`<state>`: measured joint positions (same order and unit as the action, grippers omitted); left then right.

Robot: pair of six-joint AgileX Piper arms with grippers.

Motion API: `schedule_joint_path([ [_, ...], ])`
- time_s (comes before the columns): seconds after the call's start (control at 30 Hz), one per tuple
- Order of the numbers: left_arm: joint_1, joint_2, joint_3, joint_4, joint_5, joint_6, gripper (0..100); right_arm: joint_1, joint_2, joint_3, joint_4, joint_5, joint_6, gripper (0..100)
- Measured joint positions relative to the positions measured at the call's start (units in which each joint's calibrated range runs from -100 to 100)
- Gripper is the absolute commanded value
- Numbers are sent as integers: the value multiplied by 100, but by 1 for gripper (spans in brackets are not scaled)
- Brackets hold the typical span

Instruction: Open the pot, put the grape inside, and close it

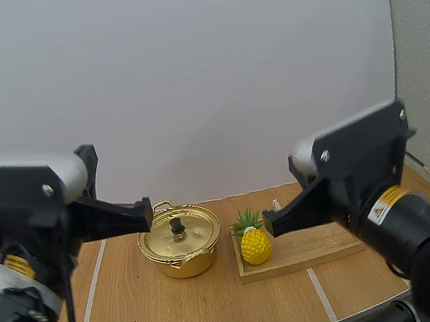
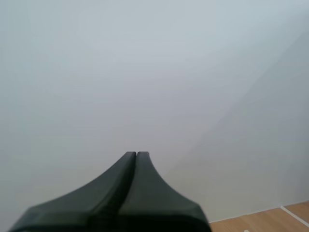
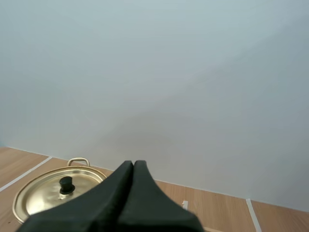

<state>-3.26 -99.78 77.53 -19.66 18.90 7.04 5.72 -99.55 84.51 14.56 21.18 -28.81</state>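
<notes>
So, already under way. Left gripper (image 2: 136,155) has its fingers pressed together on nothing, raised and pointing at the backdrop. Its tip is well above the pot's (image 1: 183,252) left rim. Right gripper (image 3: 133,164) is also closed on nothing, hovering near the tray (image 1: 318,249) with the pot ahead of it.

Pot is mid-worktop (image 1: 185,320) with the lid (image 1: 195,229) seated and the black knob (image 1: 177,227) upright in the middle. No grape anywhere. The only fruit is a yellow pineapple (image 1: 255,246), standing upright on the left end of the tray, just right of the pot.

Risks as I see them:
- Target mismatch. The task says grape and the scene has a pineapple, so either the pick looks for something absent or the pineapple stands in.
- Both grippers are closed. Descending on the knob without opening first would ram the lid and shove the pot.
- The knob is small, so an off-centre pinch could slip, or drag the lid sideways and tilt it.
- The left tip is well above the pot's rim and handle. A careless descent could knock the pot, which looks light.
- The pineapple stands tall with a leafy crown. Grabbed by the leaves it may topple. Left upright in the pot, it may stop the lid seating.
- Pot and pineapple are close together, so the two arms could crowd each other.
</notes>
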Motion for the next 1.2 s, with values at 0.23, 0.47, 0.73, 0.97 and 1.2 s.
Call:
schedule_joint_path([
  [0.23,0,0,1230,0,-1363,0,0,-56,0,931,0,-988,0,0],
  [0.47,0,0,2207,0,-1988,0,0,-207,0,1519,79,-1041,0,0],
  [0.73,0,0,2223,0,-920,63,0,-299,0,1536,184,-140,0,0],
  [0.97,0,0,2234,631,694,-360,0,-302,-11,1549,161,941,0,0],
  [1.2,33,0,2234,1656,1178,-1670,0,-302,-11,1549,141,979,0,0],
])
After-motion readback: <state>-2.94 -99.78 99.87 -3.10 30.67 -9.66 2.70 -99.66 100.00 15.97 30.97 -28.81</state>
